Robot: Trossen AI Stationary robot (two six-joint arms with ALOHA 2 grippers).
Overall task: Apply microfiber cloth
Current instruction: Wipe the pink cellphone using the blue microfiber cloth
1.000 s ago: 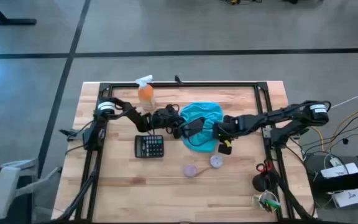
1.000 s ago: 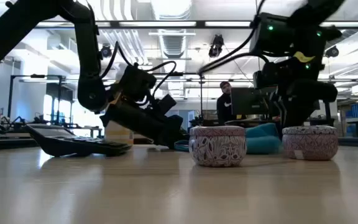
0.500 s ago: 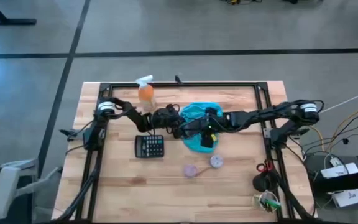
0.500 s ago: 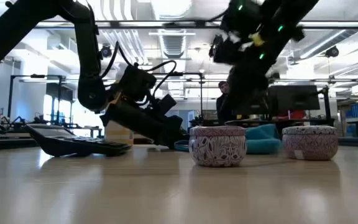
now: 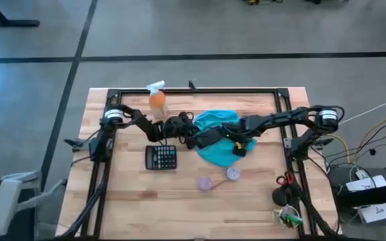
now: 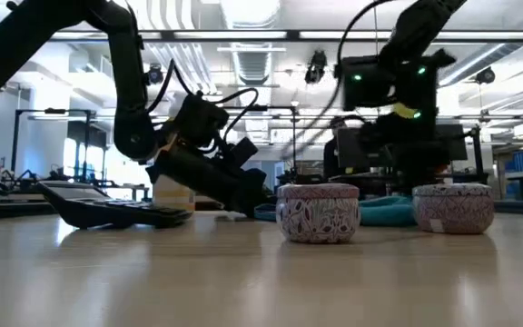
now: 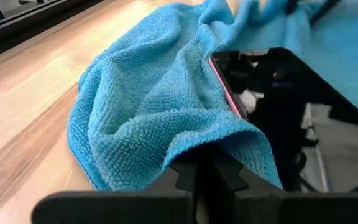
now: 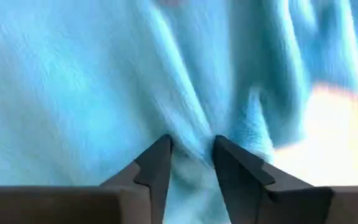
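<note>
Cloth: the cloth (image 5: pixel 218 137) is lying bunched up on the table (image 5: pixel 260 187), just to the right of the calculator (image 5: pixel 161 157), and it is draping over a dark flat thing with a pink edge (image 7: pixel 263 81).
Right claw: my right claw (image 8: pixel 190 155) is pinching a fold of the cloth between its two tips, which are staying a little apart with cloth filling the gap.
Left claw: my left claw (image 7: pixel 209 177) is sitting at the cloth's edge nearest the calculator, with the hem in front of its tips.
How it is feeling: I am guessing it is soft, light and floppy, so it is going to sag and slide.
Where to hold: I am thinking a thick fold is best, not a thin corner.
</note>
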